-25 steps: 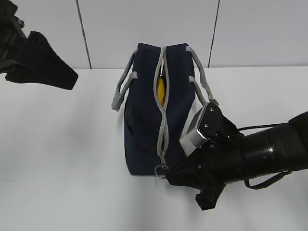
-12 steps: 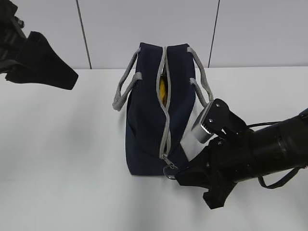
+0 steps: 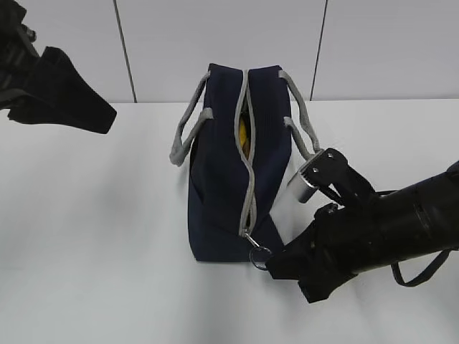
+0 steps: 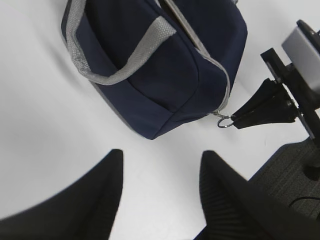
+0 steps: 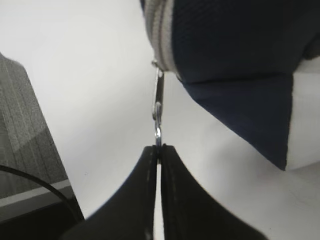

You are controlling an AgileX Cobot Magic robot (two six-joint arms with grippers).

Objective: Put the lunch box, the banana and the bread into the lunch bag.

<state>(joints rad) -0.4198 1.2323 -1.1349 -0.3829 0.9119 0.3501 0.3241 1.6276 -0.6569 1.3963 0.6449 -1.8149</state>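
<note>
The navy lunch bag [image 3: 215, 179] stands end-on in the middle of the white table, also seen in the left wrist view [image 4: 165, 75]. Its grey zipper [image 3: 247, 172] is shut along most of its length. A narrow gap near the far end shows the yellow banana [image 3: 244, 135] inside. My right gripper [image 3: 272, 262] is shut on the metal ring pull [image 5: 158, 107] at the bag's near end, fingertips [image 5: 150, 155] pinching the ring's lower edge. My left gripper [image 4: 162, 155] hangs open and empty above the table, far left in the exterior view [image 3: 100, 111]. The lunch box and the bread are hidden.
Grey webbing handles [image 3: 188, 136] flop out on both sides of the bag. A white end panel [image 5: 305, 120] faces my right arm. Beyond the table's near edge lies grey floor [image 5: 25, 120] with a dark cable. A panelled wall [image 3: 215, 36] stands behind the table.
My right gripper has moved right and slightly nearer with the ring pull. The bag's near end followed, and the gap showing the banana has narrowed. The left arm has not moved.
</note>
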